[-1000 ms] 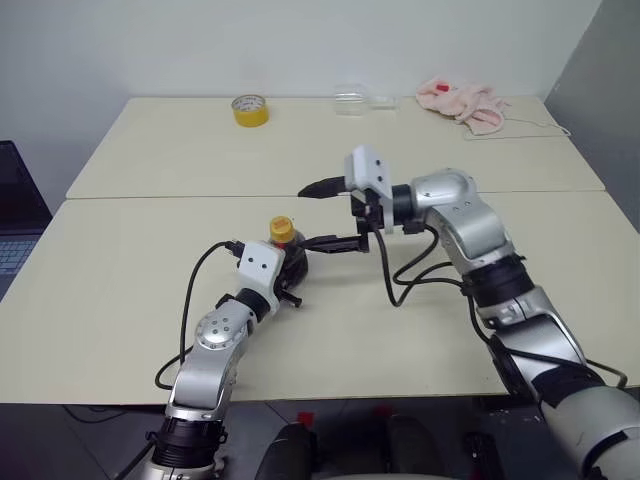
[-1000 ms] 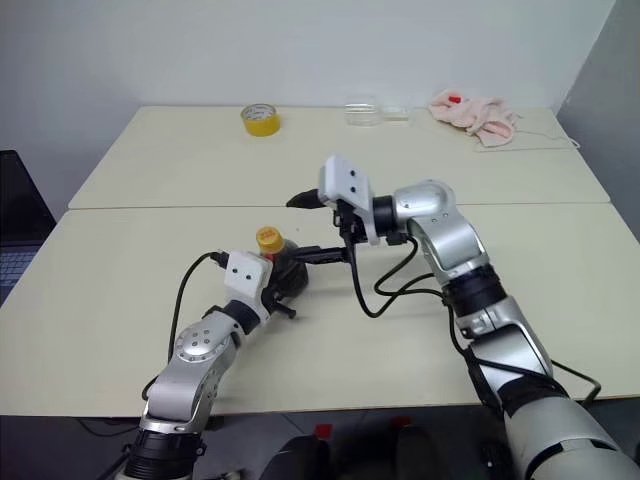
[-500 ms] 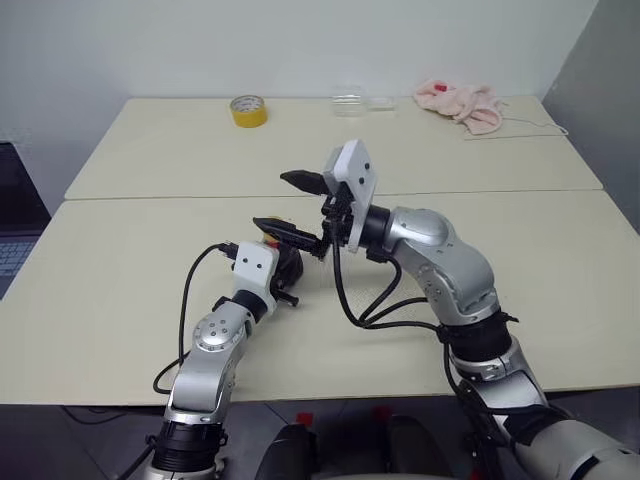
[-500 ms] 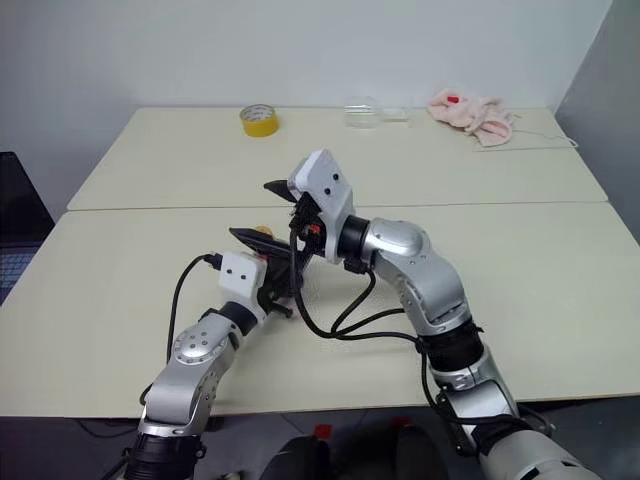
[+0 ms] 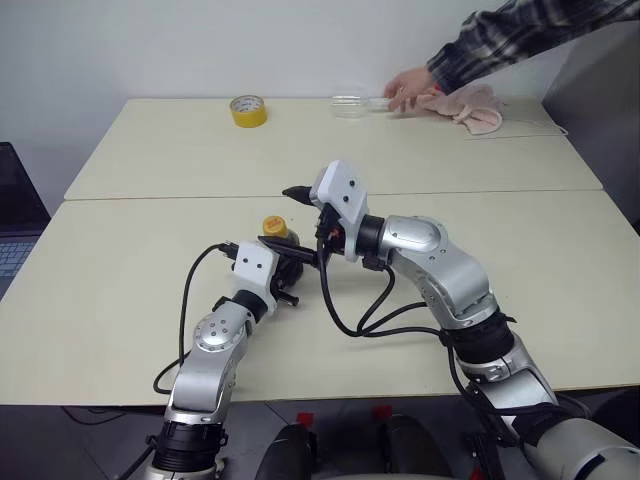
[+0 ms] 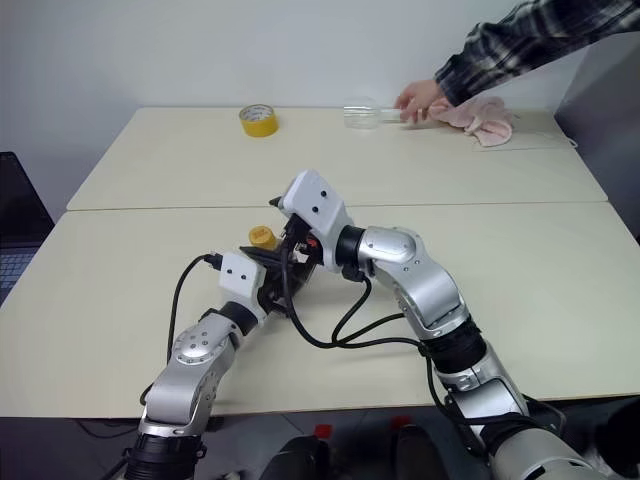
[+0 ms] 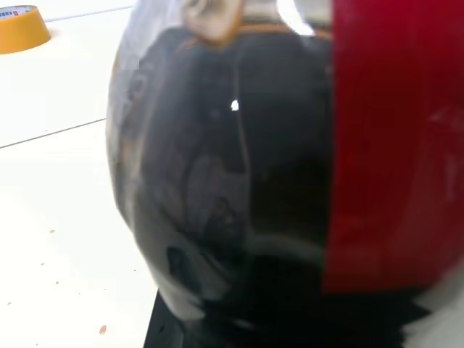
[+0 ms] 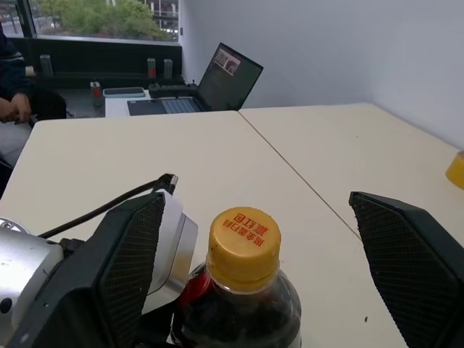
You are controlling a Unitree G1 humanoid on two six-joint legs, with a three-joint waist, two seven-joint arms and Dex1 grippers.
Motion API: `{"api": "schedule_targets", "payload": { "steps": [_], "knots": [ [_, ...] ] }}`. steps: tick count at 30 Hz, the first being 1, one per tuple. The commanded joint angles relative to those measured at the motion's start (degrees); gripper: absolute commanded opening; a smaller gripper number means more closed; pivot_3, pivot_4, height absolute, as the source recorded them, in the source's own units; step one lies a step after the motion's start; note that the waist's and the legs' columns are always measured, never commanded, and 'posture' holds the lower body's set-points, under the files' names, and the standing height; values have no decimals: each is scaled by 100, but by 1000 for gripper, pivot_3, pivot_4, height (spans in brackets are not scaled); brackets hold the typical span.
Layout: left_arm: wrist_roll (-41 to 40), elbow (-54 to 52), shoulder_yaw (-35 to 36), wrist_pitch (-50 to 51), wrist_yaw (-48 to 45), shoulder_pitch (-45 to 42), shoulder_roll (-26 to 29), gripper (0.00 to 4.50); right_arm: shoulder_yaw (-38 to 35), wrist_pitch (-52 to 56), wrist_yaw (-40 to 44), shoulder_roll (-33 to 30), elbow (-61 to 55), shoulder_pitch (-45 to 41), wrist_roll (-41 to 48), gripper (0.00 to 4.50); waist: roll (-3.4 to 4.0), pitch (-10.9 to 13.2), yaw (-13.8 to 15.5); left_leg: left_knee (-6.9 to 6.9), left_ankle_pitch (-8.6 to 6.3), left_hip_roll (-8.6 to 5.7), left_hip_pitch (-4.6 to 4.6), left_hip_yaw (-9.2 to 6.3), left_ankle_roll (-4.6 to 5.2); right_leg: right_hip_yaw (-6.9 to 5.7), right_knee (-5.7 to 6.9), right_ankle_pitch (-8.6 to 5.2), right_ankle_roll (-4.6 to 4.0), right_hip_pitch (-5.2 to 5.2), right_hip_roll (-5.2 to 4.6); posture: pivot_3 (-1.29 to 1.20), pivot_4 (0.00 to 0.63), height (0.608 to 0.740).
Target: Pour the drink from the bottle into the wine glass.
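Observation:
The bottle (image 5: 281, 250) stands upright on the near table, with its yellow cap (image 8: 243, 247) on top. Dark drink (image 7: 217, 181) and a red label (image 7: 391, 145) show close up in the left wrist view. My left gripper (image 5: 287, 270) is shut on the bottle's body from the near side. My right gripper (image 5: 285, 218) is open and points left. One of its fingers (image 8: 130, 268) stands on each side of the cap without touching it. A clear glass thing, apparently the wine glass (image 5: 352, 103) lying on its side, is at the far edge of the back table.
A person's hand (image 5: 408, 84) in a plaid sleeve reaches to the glass from the right. A yellow tape roll (image 5: 249, 110) and a pink cloth (image 5: 468, 106) lie on the far table. A laptop (image 5: 14, 235) sits off the left edge. Black cables loop under my arms.
My right gripper has swung left and turned, so its open fingers now straddle the bottle's cap. A person's arm has come in at the back by the glass. The left gripper has stayed put.

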Motion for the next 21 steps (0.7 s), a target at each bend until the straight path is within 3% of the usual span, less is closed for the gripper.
{"api": "schedule_targets", "payload": {
  "steps": [1,21],
  "knots": [
    [-16,-122,-27,-82,-31,-28,-14,738,6,-166,-34,5,-104,-78,-77,4359,0,0,1,0,0,0,0,0,0,-1,0,0,0,0,0,0,150,740],
    [-10,-107,-13,-86,-107,-55,17,738,-101,-213,-236,50,215,-178,-306,4359,0,0,0,0,0,0,0,0,0,0,0,0,0,0,0,0,150,740]
  ]
}}
